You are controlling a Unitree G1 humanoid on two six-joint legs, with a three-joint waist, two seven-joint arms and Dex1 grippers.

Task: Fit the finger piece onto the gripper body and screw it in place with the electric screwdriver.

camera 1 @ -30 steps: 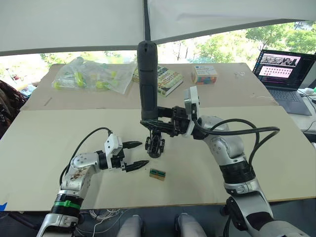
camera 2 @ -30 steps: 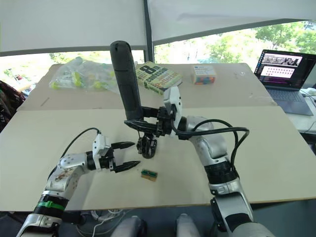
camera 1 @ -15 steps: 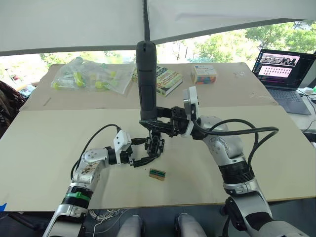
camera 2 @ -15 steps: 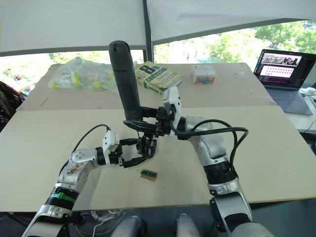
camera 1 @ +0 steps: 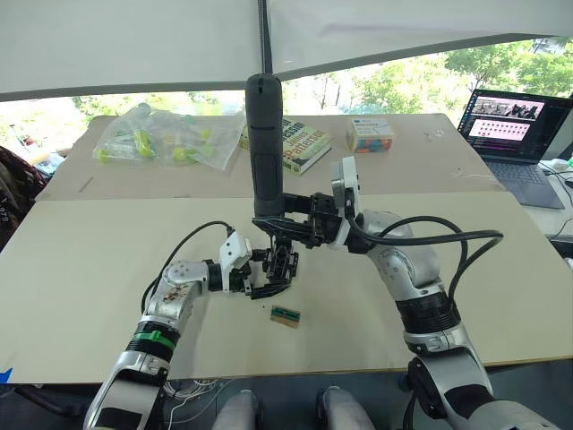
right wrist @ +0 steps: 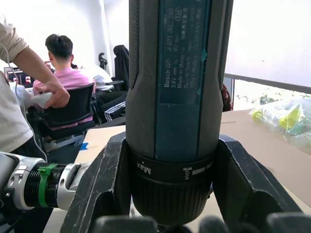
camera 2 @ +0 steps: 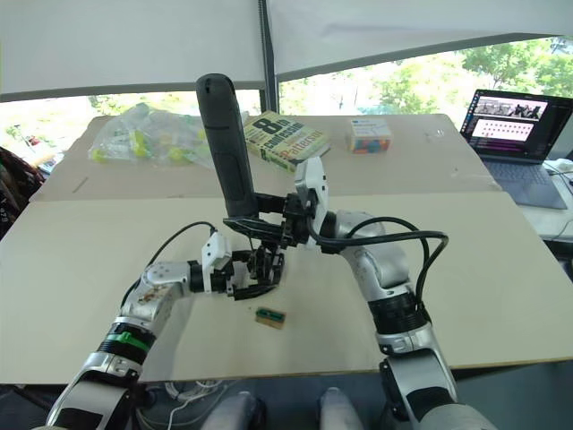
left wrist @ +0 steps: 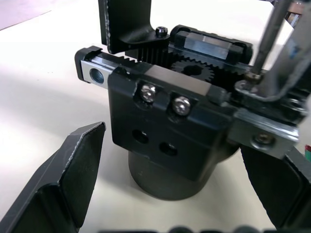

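Tabletop (camera 1: 81, 269) — finger piece indistinct against gripper body (camera 1: 283, 266)

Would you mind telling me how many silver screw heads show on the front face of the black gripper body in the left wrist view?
2: silver screw heads side by side, and, above two empty holes on the black blocky gripper body. Others may be hidden.

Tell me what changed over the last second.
The left gripper moved in toward the gripper body, and its open fingers now sit on either side of it, not yet closed. The right gripper kept the electric screwdriver upright over the body. The small green-topped block stayed put.
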